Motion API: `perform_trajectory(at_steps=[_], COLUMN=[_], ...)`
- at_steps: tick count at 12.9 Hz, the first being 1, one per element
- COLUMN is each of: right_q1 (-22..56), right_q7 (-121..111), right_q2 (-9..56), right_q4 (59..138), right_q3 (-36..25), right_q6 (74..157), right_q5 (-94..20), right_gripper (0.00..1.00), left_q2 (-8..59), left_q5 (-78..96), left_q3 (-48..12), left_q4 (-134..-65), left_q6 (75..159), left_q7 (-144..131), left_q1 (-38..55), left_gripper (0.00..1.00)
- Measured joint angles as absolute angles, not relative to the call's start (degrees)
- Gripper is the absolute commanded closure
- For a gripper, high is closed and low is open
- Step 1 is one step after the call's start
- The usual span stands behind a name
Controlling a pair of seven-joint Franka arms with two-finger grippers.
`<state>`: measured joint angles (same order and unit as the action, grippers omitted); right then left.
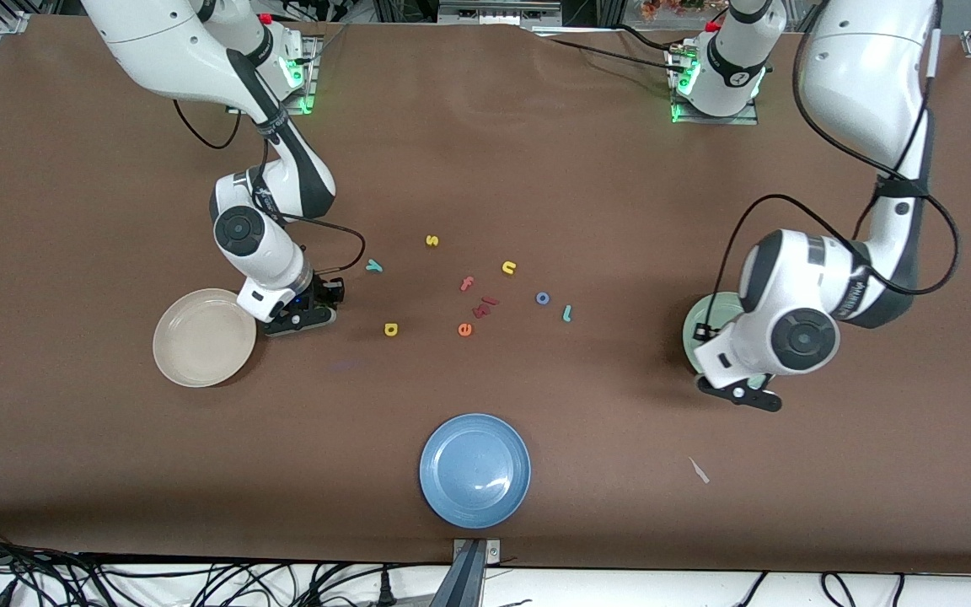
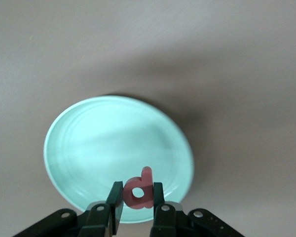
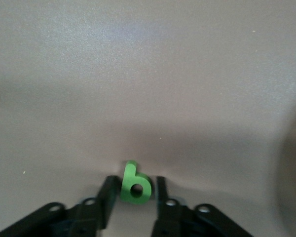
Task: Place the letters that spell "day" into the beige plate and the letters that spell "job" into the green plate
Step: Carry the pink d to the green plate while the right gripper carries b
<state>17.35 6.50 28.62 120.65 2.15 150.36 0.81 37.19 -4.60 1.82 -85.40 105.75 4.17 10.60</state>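
The left gripper (image 2: 137, 200) is clamped on the pinkish-red "d" (image 2: 139, 189) and hangs over the green plate (image 2: 89, 148), which sits at the left arm's end of the worktop (image 1: 485, 152). The right gripper (image 3: 134, 195) is down at the worktop just beside the beige plate (image 1: 204, 337), its fingers (image 3: 107, 195) on either side of the green "b" (image 3: 135, 183); the far finger shows a slight gap, so whether they have clamped it I cannot tell. Between the two plates lie the loose letters: the teal "y" (image 1: 374, 266), the yellow "a" (image 1: 390, 329), the blue "o" (image 1: 542, 298) and the teal "j" (image 1: 567, 314), among a yellow "s" (image 1: 431, 241), a yellow "n" (image 1: 509, 268), a pinkish "f" (image 1: 467, 283) and an orange "e" (image 1: 464, 330). A blue plate (image 1: 474, 470) lies nearer the front camera.
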Motion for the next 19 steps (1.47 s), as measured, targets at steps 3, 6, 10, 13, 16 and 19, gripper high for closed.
perform_trajectory(at_steps=[3, 6, 10, 13, 16, 19], right_q1=[17.4, 17.4, 17.3, 17.1, 16.6, 14.7], right_q7=[6.5, 7.6, 5.4, -4.1, -14.1, -20.2], right_q2=[28.5, 28.0, 25.1, 23.7, 23.5, 23.8], right_q4=[120.7, 119.9, 115.0, 114.9, 115.2, 115.6], right_q3=[2.2, 2.2, 1.0, -4.3, -9.2, -11.0], right_q6=[150.4, 149.3, 138.5, 136.6, 136.1, 136.1], right_q5=[0.8, 0.8, 0.8, 0.8, 0.8, 0.8], right_gripper=[1.00, 1.00, 1.00, 1.00, 1.00, 0.72], left_q2=[38.7, 41.3, 42.6, 41.5, 38.8, 38.5], left_q5=[-5.7, -5.9, -5.9, -5.9, -5.9, -5.9], left_q3=[1.8, 1.2, 0.4, -2.0, -7.0, -12.4], left_q4=[-88.4, -88.9, -88.8, -87.9, -87.3, -87.4], left_q6=[106.3, 108.4, 109.1, 109.0, 108.4, 108.9], left_q7=[5.7, 5.7, 5.7, 4.8, -3.5, -22.3], left_q1=[7.4, 7.8, 8.6, 10.1, 11.5, 13.8], left_gripper=[0.99, 0.61, 0.00, 0.00, 0.00, 0.00])
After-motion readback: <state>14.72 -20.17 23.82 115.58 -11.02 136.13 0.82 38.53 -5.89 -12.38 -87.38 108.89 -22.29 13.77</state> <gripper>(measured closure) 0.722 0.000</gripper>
